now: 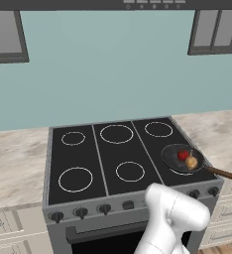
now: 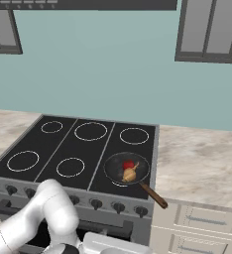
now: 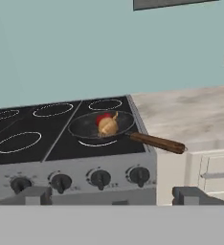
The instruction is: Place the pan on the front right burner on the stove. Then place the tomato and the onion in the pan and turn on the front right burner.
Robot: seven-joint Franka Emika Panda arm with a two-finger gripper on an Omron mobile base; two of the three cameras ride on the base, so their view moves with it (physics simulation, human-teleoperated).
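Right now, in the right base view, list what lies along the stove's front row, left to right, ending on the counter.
Front left burner ring → front middle burner ring → pan holding the tomato and onion → pan handle → marble counter.

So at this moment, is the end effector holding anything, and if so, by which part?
Nothing is held. The end effector is open and empty, facing the stove's knob row. The shallow dark grey frying pan sits on the stove with the red tomato and tan-brown onion inside.
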